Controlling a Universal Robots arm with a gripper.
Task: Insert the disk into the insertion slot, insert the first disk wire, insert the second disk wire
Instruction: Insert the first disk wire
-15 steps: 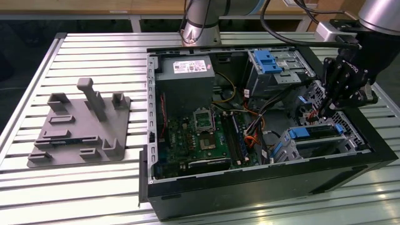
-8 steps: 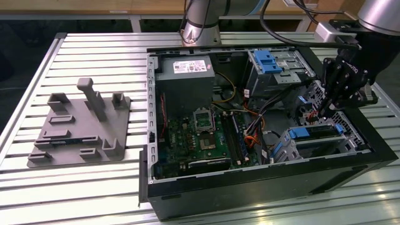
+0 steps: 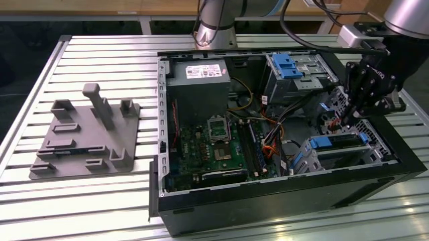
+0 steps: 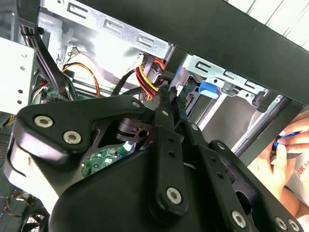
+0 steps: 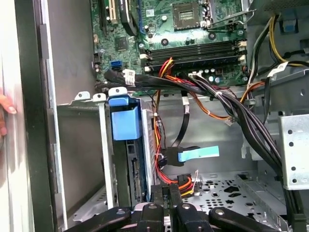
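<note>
In the exterior view, the gripper (image 3: 350,119) hangs inside the open computer case (image 3: 268,201), just beside the disk (image 3: 335,149), which sits in the insertion slot (image 3: 382,145). In the second wrist view, the jaws are pinched nearly together beside red-and-yellow wires (image 4: 147,76). In the first wrist view, the wires' connector (image 5: 186,182) sits at the fingertips. Whether they grip it, I cannot tell.

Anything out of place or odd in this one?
Yes. In the second wrist view a person's hand is right beside the computer case while the pincer is inside it. In the first wrist view a blue-tabbed cable hangs loose in the bay, apparently not plugged in.
</note>
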